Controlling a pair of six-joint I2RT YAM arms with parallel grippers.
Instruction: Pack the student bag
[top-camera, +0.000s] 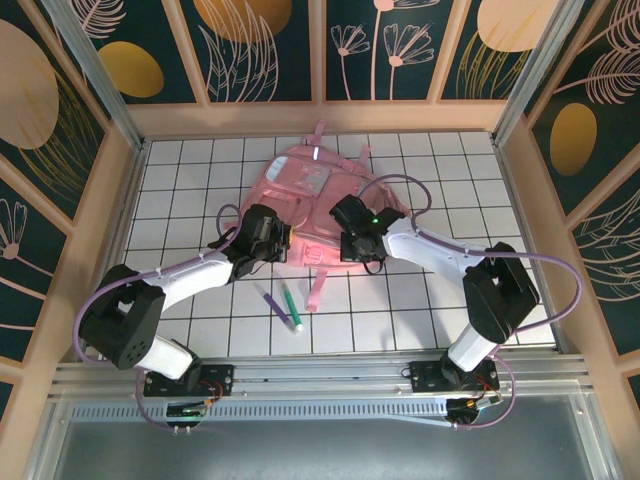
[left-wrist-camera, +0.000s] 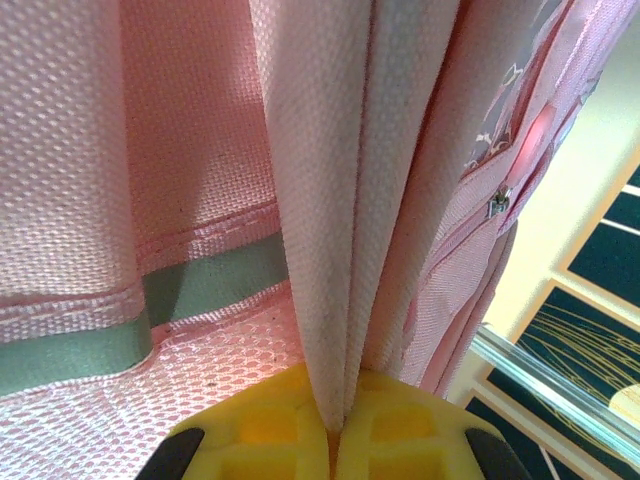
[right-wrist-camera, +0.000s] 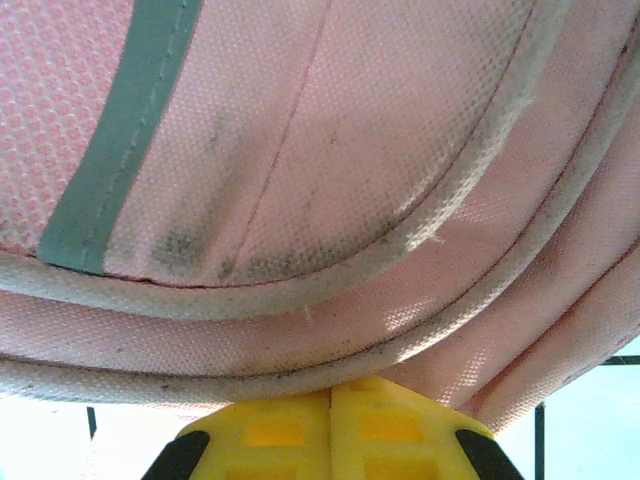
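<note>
No writing can be read (none on the student bag (top-camera: 312, 188)).

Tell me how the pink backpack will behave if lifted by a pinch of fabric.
Likely floppy: the student bag is thin woven fabric, and the fold pinched in the left gripper drapes in pleats. It would probably sag rather than rise as one piece. Probably light for its size: it lies flat on the table.
</note>
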